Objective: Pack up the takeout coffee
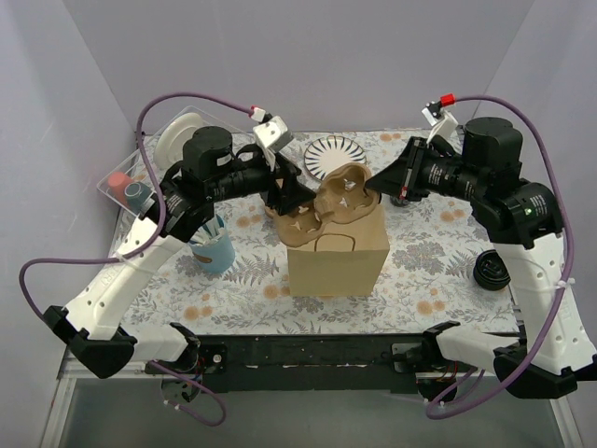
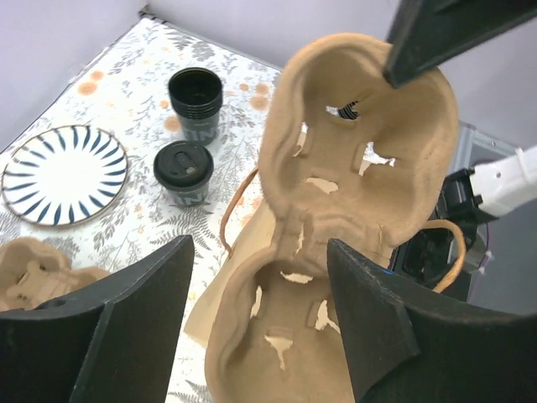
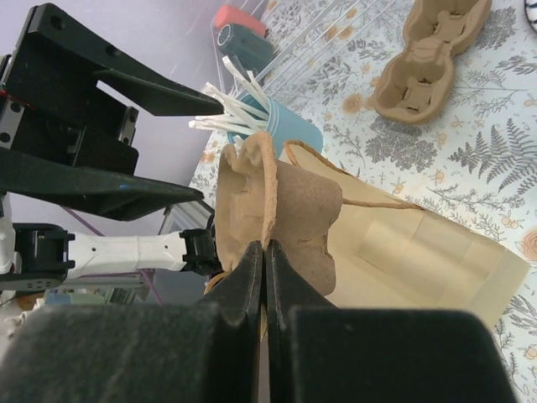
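Two dark takeout coffee cups stand on the floral table, seen only in the left wrist view: one with a black lid (image 2: 185, 172) and one behind it (image 2: 195, 105). They are hidden in the top view. My right gripper (image 1: 371, 191) is shut on the rim of a brown cardboard cup carrier (image 1: 343, 194), pinching it edge-on in the right wrist view (image 3: 267, 252), and holds it over the open brown paper bag (image 1: 336, 257). My left gripper (image 2: 260, 327) is open, with its fingers either side of the carrier's (image 2: 336, 168) near pocket.
A second carrier lies on the table (image 3: 436, 50). A striped plate (image 1: 334, 154) sits at the back. A light-blue cup of stirrers (image 1: 215, 247) stands left of the bag. A clear bin (image 1: 126, 187) is at far left, and a black round item (image 1: 492, 273) at right.
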`<state>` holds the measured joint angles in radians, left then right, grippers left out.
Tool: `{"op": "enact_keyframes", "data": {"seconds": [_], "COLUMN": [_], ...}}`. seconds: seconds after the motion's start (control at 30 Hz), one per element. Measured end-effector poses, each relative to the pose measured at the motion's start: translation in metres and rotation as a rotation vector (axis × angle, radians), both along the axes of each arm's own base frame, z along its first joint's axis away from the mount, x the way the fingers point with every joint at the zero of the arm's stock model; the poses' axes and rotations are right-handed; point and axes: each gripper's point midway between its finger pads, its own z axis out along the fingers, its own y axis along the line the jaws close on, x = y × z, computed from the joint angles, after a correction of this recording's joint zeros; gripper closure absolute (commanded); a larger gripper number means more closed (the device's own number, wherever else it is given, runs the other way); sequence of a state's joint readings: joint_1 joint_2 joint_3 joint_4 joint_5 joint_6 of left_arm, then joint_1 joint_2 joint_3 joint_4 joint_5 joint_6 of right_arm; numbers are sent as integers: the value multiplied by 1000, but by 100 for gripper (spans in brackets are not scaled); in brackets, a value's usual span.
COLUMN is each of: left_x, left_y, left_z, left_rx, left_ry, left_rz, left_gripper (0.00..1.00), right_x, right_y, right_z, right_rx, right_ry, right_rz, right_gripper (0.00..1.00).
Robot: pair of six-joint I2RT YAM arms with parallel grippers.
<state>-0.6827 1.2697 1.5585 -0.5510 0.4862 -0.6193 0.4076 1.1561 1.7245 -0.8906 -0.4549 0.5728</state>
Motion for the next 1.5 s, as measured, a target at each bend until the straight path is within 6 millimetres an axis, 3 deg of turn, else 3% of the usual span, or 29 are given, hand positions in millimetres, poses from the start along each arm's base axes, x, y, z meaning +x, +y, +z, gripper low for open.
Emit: {"op": "enact_keyframes", "data": {"seconds": [0.17, 0.33, 0.53, 0.67, 0.9, 1.17, 1.5], "left_x": [5, 5, 4, 6, 2, -4, -6], "left_y": [14, 27, 37, 40, 47, 50, 50], "left_z": [15, 12, -10, -37, -76, -83, -101], "left_rx": [-37, -60, -68, -44, -11, -30, -14], "left_ry": [46, 131, 266, 367, 483, 530, 579], "left_rz": [124, 224, 328, 393, 464, 482, 496], "left_gripper": [37, 43, 53, 57, 57, 59, 64], "right_x": [-3, -3, -10, -17, -17, -18, -18], "right_y": [-7, -13, -23, -29, -37, -46, -41], "right_z": [7, 5, 0, -7, -20, -43, -69], "right_rx": [2, -14, -36, -46, -63, -69, 23], "right_ry": [-35, -40, -44, -38, -18, 23, 107], "right_rz": [-31, -67, -102, -120, -169, -236, -285], "right_gripper": [99, 99, 99, 99, 99, 99, 99]}}
